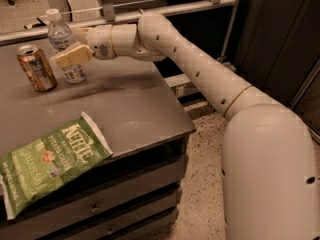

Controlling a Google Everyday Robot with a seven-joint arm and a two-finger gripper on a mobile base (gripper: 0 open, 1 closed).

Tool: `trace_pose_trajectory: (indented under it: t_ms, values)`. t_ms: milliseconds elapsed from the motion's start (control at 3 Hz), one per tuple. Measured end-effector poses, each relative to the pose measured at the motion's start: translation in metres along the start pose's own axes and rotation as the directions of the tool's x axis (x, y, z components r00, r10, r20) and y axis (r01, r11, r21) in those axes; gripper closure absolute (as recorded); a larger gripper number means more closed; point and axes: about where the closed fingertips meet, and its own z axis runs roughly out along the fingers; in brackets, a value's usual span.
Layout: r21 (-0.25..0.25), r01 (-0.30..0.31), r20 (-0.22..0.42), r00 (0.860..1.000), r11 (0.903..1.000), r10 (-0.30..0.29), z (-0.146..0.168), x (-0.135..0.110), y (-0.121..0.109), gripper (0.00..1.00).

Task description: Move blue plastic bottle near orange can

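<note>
The blue plastic bottle (59, 33) stands upright on the grey tabletop (135, 104), its white cap on top and its printed label low on the body. The tool (66, 45) is at the bottle's middle, open around it: one tan finger (73, 55) crosses the side of the bottle that faces the camera, and the other shows just behind the bottle's shoulder. Just beside the bottle, on its left in the view, the orange can (36, 68) also stands upright, shorter than the bottle; a narrow gap seems to part the two, though it is hard to tell whether they touch. From the bottle the white arm (200, 69) runs off to the right and toward the camera, over the tabletop's far right corner, to the robot's large rounded body (270, 174), which fills the lower right of the view well apart from the bottle. Nearer the camera than the bottle, and well apart from it, a green Kettle chip bag (50, 159) lies flat, with its lower left end over the tabletop's front edge. Below the tabletop, on the camera's side of the bottle, are dark drawer fronts (125, 199). Behind the bottle a metal rail (165, 11) runs across the view. Right of the bottle and lower down lies speckled floor (205, 184).
</note>
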Motion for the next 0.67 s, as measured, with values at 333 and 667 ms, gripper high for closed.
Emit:
trace_pose_trajectory:
  t_ms: [333, 667]
  values:
    - [0.01, -0.003, 0.003, 1.0, 0.9999, 0.003, -0.011, 0.001, 0.003, 0.0]
    - [0.043, 0.005, -0.011, 1.0, 0.9991, -0.004, -0.05, 0.0, 0.008, 0.0]
